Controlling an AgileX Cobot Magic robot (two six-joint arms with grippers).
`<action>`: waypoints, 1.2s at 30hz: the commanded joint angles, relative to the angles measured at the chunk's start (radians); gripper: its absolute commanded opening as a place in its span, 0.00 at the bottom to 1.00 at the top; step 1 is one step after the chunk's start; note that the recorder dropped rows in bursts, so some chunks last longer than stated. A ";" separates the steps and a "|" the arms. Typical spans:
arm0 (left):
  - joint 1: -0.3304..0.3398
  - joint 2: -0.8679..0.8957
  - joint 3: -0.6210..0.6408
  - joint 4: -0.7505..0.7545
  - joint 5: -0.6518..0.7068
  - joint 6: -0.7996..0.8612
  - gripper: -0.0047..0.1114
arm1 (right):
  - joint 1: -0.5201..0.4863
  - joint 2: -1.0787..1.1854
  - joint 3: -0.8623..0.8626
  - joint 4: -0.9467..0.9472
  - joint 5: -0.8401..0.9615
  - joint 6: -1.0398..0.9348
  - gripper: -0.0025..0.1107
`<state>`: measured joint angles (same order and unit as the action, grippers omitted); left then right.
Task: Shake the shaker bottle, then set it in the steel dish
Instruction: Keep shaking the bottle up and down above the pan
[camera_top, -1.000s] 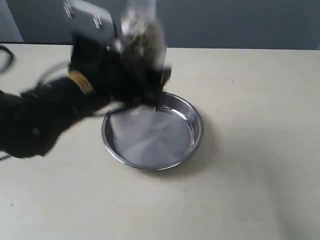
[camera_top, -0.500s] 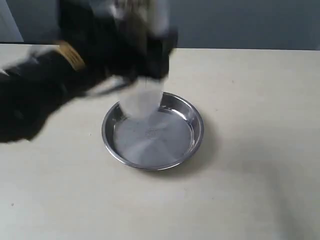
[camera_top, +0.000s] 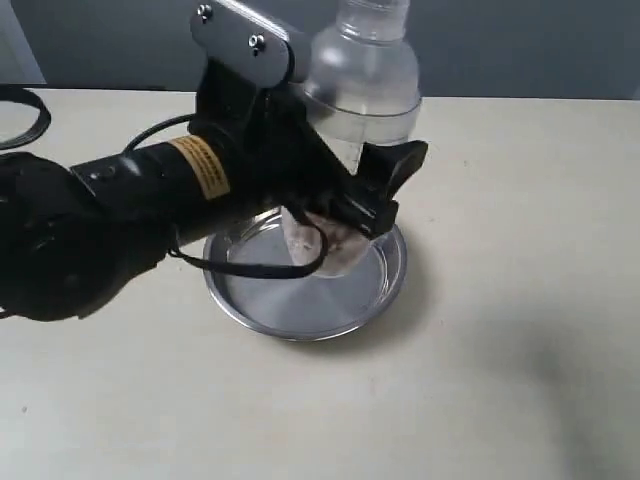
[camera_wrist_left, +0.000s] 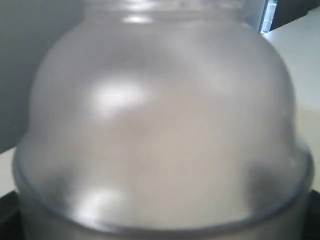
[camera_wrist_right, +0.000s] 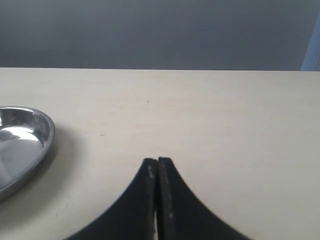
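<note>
Nearest to the exterior camera lies the pale beige tabletop (camera_top: 480, 400). Just beyond, near the middle, the round, shallow, shiny steel dish (camera_top: 265, 295) with low sloped sides and a rolled rim sits flat on it.

Over the dish's far right part, the black left gripper (camera_top: 365, 195) on its thick black arm (a yellow label is wrapped round the forearm) reaches in from the left. It is clamped on the body of the clear frosted plastic shaker bottle (camera_top: 362, 75), which has a domed shoulder and a small cylindrical cap. One black finger (camera_top: 398, 160) wraps the bottle's right side. The bottle is held roughly upright, cap uppermost, its narrower lower end inside the dish's outline with pale brownish contents showing through the wall. The base is clear of the dish floor.

From the left wrist camera the frosted dome (camera_wrist_left: 160, 125) fills nearly the whole picture, blurred by closeness.

Farther back, a black cable loop (camera_top: 25, 115) of the left arm hangs in the air at the picture's left edge, cut off by the frame, and a grey-blue wall (camera_top: 520, 45) closes the scene.

In its own wrist view, the right gripper (camera_wrist_right: 158, 162) has its two black fingers pressed together on nothing. It is over the table with the dish's rim (camera_wrist_right: 47, 130) well apart to one side.
</note>
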<state>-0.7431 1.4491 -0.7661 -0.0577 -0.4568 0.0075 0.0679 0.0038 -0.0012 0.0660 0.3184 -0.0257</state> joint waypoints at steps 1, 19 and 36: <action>-0.017 -0.153 -0.164 0.098 -0.195 0.096 0.04 | 0.002 -0.004 0.001 -0.001 -0.014 0.000 0.02; 0.098 -0.045 0.029 -0.361 0.023 0.226 0.04 | 0.002 -0.004 0.001 -0.001 -0.014 0.000 0.02; 0.039 -0.037 0.066 -0.194 -0.070 0.077 0.04 | 0.002 -0.004 0.001 -0.001 -0.014 0.000 0.02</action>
<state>-0.6658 1.4300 -0.6886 -0.3401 -0.4396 0.1446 0.0679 0.0038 -0.0012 0.0660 0.3184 -0.0257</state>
